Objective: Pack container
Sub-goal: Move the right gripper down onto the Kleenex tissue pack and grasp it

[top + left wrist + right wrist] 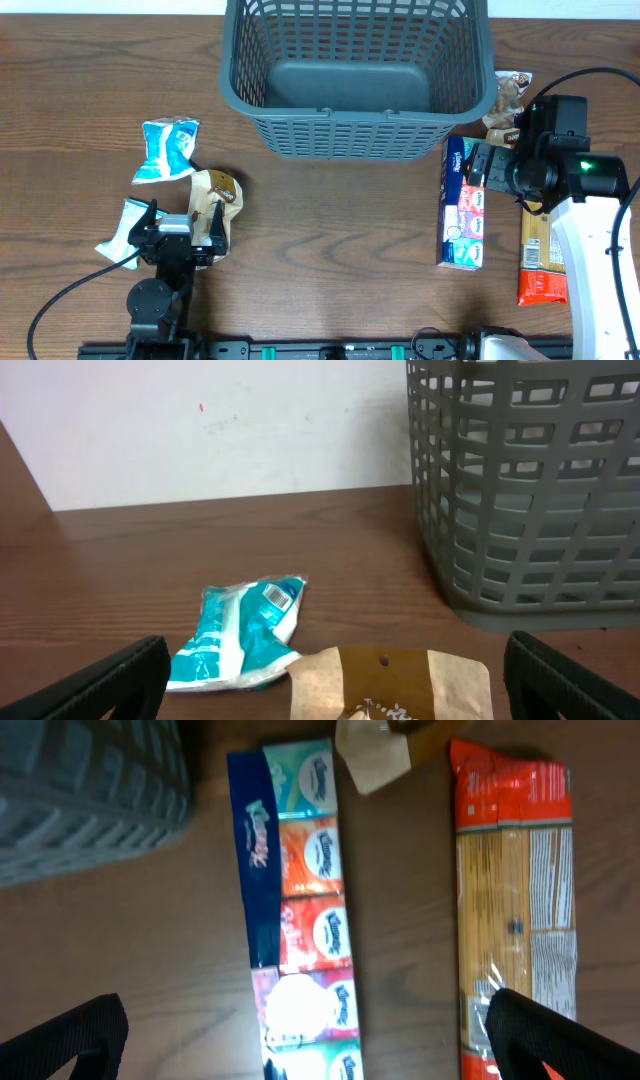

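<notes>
Packing had not yet begun: the container (355,130) stood upright at the far middle of the desk (330,240), mouth up and its solid bottom bare, its long axis running left to right across the overhead view. Every item was lying outside it. The left fingers (110,685) were spread wide and held nothing, held level well above a brown paper packet (390,685), with a blue packet (245,630) just beyond it and well left of the basket. The right fingers (560,1040) were also wide and empty, poised above a long tissue pack (300,920) that lay beside a spaghetti packet (515,900), both pointing lengthwise towards the far side. The step in hand looked like choosing a first pick. The next move probably called for one arm to descend, close across the narrow width of its item, lift it above the thick rim and release it inside.
</notes>
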`<state>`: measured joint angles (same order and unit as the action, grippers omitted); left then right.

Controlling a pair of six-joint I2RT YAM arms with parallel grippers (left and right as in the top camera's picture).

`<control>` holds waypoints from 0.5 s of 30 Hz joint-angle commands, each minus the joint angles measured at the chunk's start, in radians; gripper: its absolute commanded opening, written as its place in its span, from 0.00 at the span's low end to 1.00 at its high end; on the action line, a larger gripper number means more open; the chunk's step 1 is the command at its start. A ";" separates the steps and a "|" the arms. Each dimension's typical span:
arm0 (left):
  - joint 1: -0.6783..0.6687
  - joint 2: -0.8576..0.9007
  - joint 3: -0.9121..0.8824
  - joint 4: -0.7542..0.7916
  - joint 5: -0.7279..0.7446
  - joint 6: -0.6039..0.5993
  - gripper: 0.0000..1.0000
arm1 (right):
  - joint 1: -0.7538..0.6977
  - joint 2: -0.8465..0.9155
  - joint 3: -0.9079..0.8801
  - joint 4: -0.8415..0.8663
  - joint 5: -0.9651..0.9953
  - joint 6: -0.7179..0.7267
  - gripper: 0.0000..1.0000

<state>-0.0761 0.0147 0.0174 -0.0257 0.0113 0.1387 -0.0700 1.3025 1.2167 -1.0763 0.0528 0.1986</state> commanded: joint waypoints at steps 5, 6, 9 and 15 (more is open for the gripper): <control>-0.006 -0.010 -0.013 -0.048 -0.019 0.007 0.99 | -0.008 0.034 0.010 0.010 0.011 -0.005 0.99; -0.006 -0.010 -0.013 -0.048 -0.019 0.007 0.99 | -0.007 0.040 0.010 0.015 0.011 -0.005 0.99; -0.006 -0.010 -0.013 -0.048 -0.019 0.007 0.98 | -0.007 0.057 0.010 0.019 0.011 -0.005 0.99; -0.006 -0.010 -0.013 -0.048 -0.019 0.007 0.99 | -0.007 0.106 -0.003 0.031 -0.005 -0.020 0.99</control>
<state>-0.0761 0.0147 0.0174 -0.0257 0.0113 0.1387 -0.0700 1.3853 1.2163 -1.0512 0.0525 0.1936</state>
